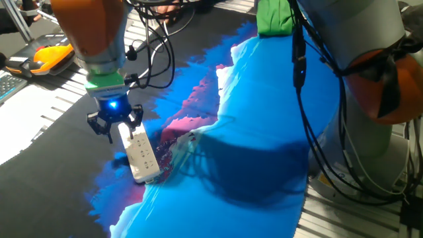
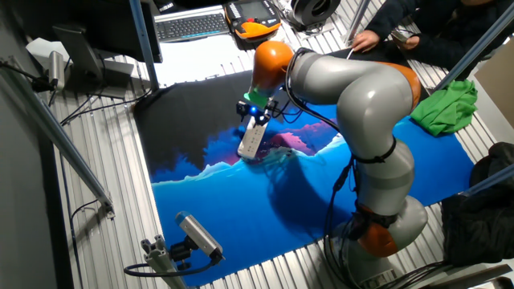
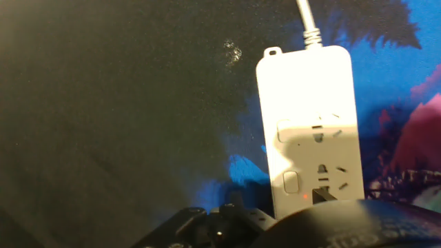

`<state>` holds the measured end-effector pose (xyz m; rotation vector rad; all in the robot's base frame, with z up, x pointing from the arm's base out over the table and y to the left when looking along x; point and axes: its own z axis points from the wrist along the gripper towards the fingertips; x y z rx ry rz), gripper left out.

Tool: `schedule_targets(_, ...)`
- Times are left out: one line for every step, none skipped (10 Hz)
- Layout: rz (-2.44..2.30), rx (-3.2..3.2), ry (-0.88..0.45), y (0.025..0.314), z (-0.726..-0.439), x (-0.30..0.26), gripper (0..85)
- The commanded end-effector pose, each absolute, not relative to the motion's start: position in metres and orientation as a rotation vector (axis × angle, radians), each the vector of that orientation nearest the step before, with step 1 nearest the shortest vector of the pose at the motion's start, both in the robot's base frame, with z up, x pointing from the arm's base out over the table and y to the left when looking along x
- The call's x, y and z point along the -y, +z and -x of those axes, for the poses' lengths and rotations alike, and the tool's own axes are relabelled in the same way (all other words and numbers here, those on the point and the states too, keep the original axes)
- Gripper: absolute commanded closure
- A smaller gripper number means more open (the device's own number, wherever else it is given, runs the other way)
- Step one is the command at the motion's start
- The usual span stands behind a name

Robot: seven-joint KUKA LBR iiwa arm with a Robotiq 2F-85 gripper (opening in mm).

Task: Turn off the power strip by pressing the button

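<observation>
The white power strip (image 1: pixel 143 156) lies flat on the cloth where black meets blue, with its thin white cord (image 3: pixel 307 21) leading away. My gripper (image 1: pixel 118 127) hangs right over the strip's far end, its blue light lit. From the other side, the gripper (image 2: pixel 255 113) stands just above the strip (image 2: pixel 251 141). In the hand view the strip (image 3: pixel 309 110) stands just right of centre. Its small square button (image 3: pixel 291 182) sits near the bottom, with a red light (image 3: pixel 304 196) beside it. Dark gripper parts (image 3: pixel 324 224) cover the strip's lower end, but another view shows the fingertips clearly.
A black, blue and pink cloth (image 1: pixel 264 119) covers the table. An orange-and-black tool (image 1: pixel 50 55) and a keyboard (image 2: pixel 193 26) lie at the far edge. A green cloth (image 2: pixel 446 109) sits at one corner. Black cables (image 1: pixel 155 59) hang beside the arm. A person's hand (image 2: pixel 369 36) rests nearby.
</observation>
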<state>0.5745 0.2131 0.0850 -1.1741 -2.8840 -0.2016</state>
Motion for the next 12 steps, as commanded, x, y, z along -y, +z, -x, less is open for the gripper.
schedule_targets(1.166, 2.891, -0.202, 0.081, -0.576, -0.212, 34.0)
schedule_targets(1.168, 2.896, -0.203, 0.077, -0.577, -0.212, 34.0)
schedule_targets(1.169, 2.896, -0.216, 0.074, -0.579, -0.212, 34.0)
schedule_targets(1.165, 2.898, -0.221, 0.073, -0.582, -0.211, 34.0)
schedule_targets(1.158, 2.902, -0.225, 0.070, -0.585, -0.209, 34.0)
schedule_targets(1.157, 2.905, -0.231, 0.066, -0.585, -0.209, 34.0)
schedule_targets(1.156, 2.910, -0.231, 0.062, -0.585, -0.209, 34.0)
schedule_targets(1.153, 2.915, -0.229, 0.058, -0.586, -0.209, 34.0)
schedule_targets(1.151, 2.918, -0.230, 0.056, -0.586, -0.208, 34.0)
schedule_targets(1.151, 2.916, -0.239, 0.055, -0.586, -0.208, 34.0)
schedule_targets(1.151, 2.916, -0.239, 0.055, -0.586, -0.208, 34.0)
schedule_targets(1.149, 2.919, -0.238, 0.053, -0.586, -0.208, 34.0)
